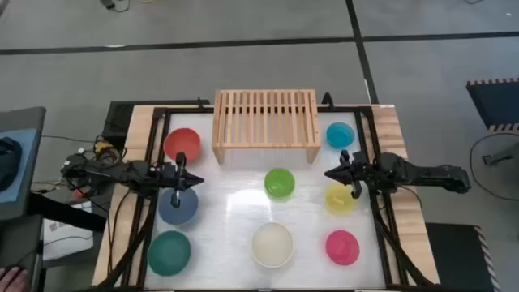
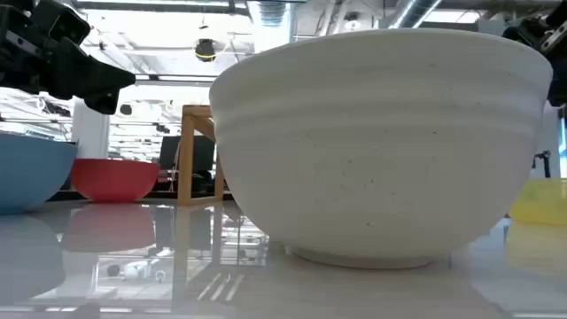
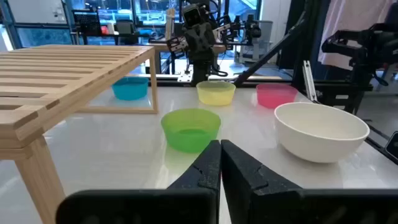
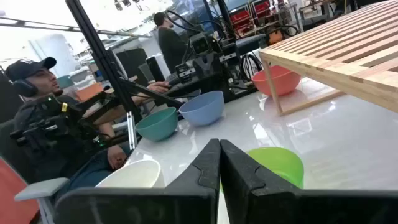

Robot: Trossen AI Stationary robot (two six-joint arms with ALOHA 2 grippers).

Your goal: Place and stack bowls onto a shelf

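The light-wood shelf [image 1: 265,123] stands on its side legs at the table's far middle. Eight bowls sit on their bases on the table: red [image 1: 182,143], slate blue [image 1: 178,207], teal [image 1: 169,252], cream [image 1: 272,244], green [image 1: 279,182], yellow [image 1: 340,198], pink [image 1: 342,246], light blue [image 1: 340,135]. My left gripper [image 1: 191,182] hovers shut over the table just right of the slate blue bowl's far rim. My right gripper [image 1: 332,173] hovers shut between the green and yellow bowls, above the yellow bowl's far-left rim. In the low view the cream bowl [image 2: 381,142] fills the picture.
A black frame [image 1: 259,108] runs around the table's edges. The green bowl stands between the two grippers, and bare white tabletop lies in front of the shelf. People sit beyond the table's left side in the right wrist view [image 4: 37,93]. Cables lie at the left edge [image 1: 81,158].
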